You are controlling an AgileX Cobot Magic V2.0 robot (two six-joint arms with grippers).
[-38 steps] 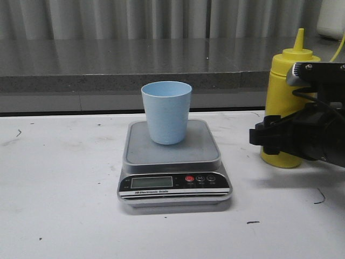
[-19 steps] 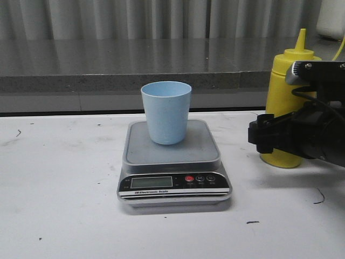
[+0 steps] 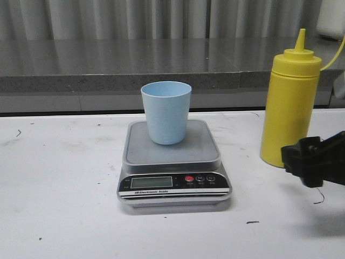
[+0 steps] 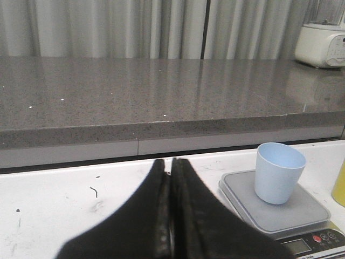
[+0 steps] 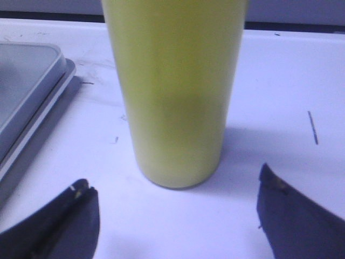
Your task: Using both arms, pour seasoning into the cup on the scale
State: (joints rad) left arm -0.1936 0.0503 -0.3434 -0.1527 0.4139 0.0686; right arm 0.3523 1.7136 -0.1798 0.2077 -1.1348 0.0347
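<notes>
— Where's the tall yellow plastic squeeze bottle [image 3: 289,105]?
— Upright, table's right, right hand [image 5: 175,216] spread just short; left hand [image 4: 170,216] closed.
— Handling?
— Likely smooth, squeezable; grip mid-body gently.

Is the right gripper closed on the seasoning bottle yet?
No, in the right wrist view the right gripper is open, its fingers short of the seasoning bottle.
</notes>
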